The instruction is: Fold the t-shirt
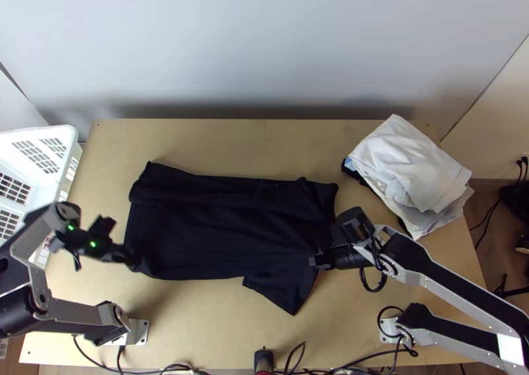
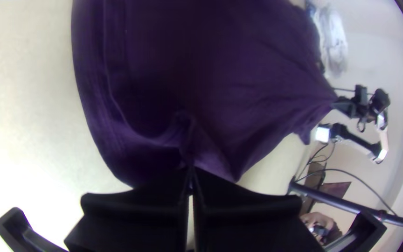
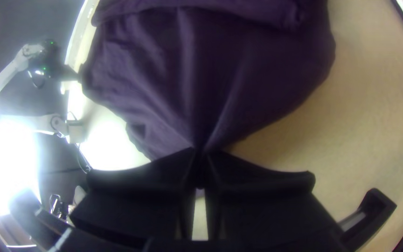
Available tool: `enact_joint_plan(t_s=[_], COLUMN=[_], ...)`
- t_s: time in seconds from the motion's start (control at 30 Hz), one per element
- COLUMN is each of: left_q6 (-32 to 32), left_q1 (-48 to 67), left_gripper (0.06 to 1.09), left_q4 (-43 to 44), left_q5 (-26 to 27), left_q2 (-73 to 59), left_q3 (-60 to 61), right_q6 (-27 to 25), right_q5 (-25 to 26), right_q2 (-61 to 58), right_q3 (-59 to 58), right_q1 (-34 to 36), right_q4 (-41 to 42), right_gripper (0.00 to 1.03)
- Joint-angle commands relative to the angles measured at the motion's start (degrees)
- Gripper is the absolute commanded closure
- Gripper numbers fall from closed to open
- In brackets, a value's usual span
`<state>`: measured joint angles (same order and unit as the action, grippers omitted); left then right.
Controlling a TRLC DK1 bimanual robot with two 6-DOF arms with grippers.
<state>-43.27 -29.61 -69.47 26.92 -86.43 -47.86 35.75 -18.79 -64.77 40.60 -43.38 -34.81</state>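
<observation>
The t-shirt point(image 1: 225, 223), dark and limp, lay broadly spread across the middle of the surface point(image 1: 218, 335), with a band along its far side seeming turned over on itself. I had it at two places: my left jaws were closed on cloth at the near left corner, and my right jaws were clenched on the near side towards the right end, where folds ran out from the pinch. A sleeve point(image 1: 284, 295) stuck out towards my bases, just beside the right hold.

I judged the cloth light and soft, with no stiffness to keep a crease, so it would sag between two holds unless kept a little taut. These holds seemed well set for bringing the near side over towards the far one; the loose sleeve could trail or bunch under the fold and might want tucking first.

The near side had bare surface before it, and another strip ran beyond the far side, enough, I thought, to carry the fold across. The white basket point(image 1: 56, 140) stood at the left edge, close by my left arm point(image 1: 73, 313), so I had little swing that way. At the far right, the pile of cloth point(image 1: 410, 170) sat near the shirt's end, a thing for my right arm point(image 1: 436, 276) to avoid brushing.
</observation>
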Motion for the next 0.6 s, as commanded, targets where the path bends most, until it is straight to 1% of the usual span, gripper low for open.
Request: enact_joint_plan(t_s=[0.0,0.07,0.23,0.37,0.57], left_q6=[4.4,4.7,6.4,7.2,6.6], left_q1=[-3.1,-2.9,-3.0,-4.0,-6.8], left_gripper=[1.05,1.05,1.05,1.05,1.05], left_q4=[-14.0,-14.1,-14.8,-14.8,-14.7], left_q5=[13.6,13.9,18.3,18.7,18.7], left_q2=[-4.6,-3.2,-2.8,-6.1,-10.4], left_q3=[-15.4,-16.1,-19.0,-20.2,-21.6], right_q6=[0.0,0.0,-0.9,-2.2,-5.2], right_q5=[0.0,0.0,-0.2,-0.5,-0.5], right_q2=[0.1,0.1,0.3,1.2,2.6], right_q3=[1.5,2.2,3.6,3.3,1.6], right_q1=[0.1,0.2,2.7,4.7,9.1], right_q4=[0.1,0.0,-0.5,-1.5,-2.6], right_gripper=[1.0,1.0,1.0,1.0,1.0])
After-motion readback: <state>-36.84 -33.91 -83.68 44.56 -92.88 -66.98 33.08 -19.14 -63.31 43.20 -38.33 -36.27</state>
